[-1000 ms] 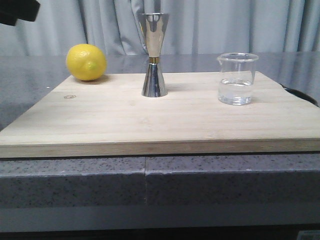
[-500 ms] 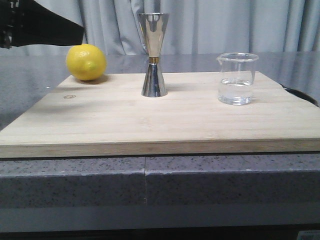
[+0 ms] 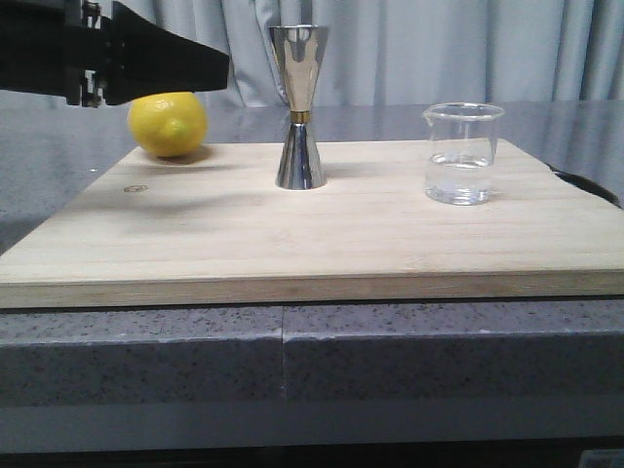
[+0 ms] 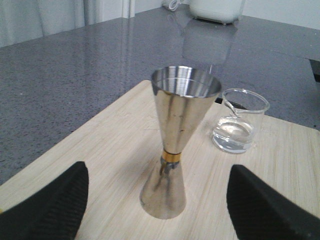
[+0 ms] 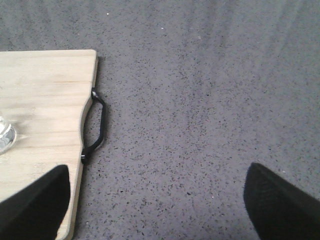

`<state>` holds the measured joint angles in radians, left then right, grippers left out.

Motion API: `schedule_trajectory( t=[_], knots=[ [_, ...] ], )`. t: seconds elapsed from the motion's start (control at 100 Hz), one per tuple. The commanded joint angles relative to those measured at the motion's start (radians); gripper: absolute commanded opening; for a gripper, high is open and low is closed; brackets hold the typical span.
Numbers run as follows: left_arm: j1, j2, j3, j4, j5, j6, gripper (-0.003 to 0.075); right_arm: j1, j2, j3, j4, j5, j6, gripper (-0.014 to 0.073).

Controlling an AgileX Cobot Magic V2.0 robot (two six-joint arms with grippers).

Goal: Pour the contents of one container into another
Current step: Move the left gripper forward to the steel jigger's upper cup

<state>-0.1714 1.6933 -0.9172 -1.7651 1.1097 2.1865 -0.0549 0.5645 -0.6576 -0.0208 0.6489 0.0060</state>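
The left gripper [image 4: 157,200] had its two dark fingers spread wide at the lower corners of the left wrist view, nothing between them, with the steel jigger [image 4: 176,140] standing upright in the middle of that frame on the line between them; in the front view that gripper [image 3: 210,68] sat in the upper left, above the lemon [image 3: 168,121] and left of the jigger [image 3: 300,107]. The right gripper [image 5: 160,200] was likewise spread and empty at the lower corners of its own view, over bare counter beside the board's black handle [image 5: 96,125]. The glass beaker [image 3: 462,153], holding some clear liquid, stood at the right of the front frame, well apart from the jigger. To do this step well, I judged the left fingers should close squarely at the jigger's gold-banded waist to steady it without tipping it, while the right arm would need to come over to the beaker. Everything rested on a pale wooden cutting board [image 3: 292,244] lying on a speckled grey counter [image 5: 210,100], with grey curtains [image 3: 409,49] along the top of the front frame
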Motion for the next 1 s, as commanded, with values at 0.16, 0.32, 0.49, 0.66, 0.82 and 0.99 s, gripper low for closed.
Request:
schedule_trajectory(
  t=[0.16, 0.32, 0.49, 0.66, 0.82, 0.99],
  knots=[
    [-0.062, 0.033, -0.054, -0.088, 0.069, 0.070, 0.0533, -0.003, 0.011, -0.037, -0.001, -0.068, -0.006, 0.0640],
    [-0.092, 0.093, -0.129, -0.088, 0.100, 0.070, 0.0533, -0.003, 0.011, -0.037, -0.001, -0.068, -0.006, 0.0640],
    [-0.121, 0.161, -0.207, -0.088, 0.109, 0.061, 0.0533, -0.003, 0.011, -0.037, -0.001, -0.066, -0.006, 0.0640],
    [-0.152, 0.206, -0.271, -0.088, 0.106, 0.061, 0.0533, -0.003, 0.011, -0.037, -0.001, -0.066, -0.006, 0.0640],
    [-0.179, 0.219, -0.304, -0.088, 0.101, 0.061, 0.0525, -0.003, 0.011, -0.037, -0.003, -0.063, -0.006, 0.0640],
    [-0.186, 0.219, -0.306, -0.088, 0.097, 0.061, 0.0429, -0.003, 0.011, -0.037, -0.003, -0.062, -0.006, 0.0640]
  ],
)
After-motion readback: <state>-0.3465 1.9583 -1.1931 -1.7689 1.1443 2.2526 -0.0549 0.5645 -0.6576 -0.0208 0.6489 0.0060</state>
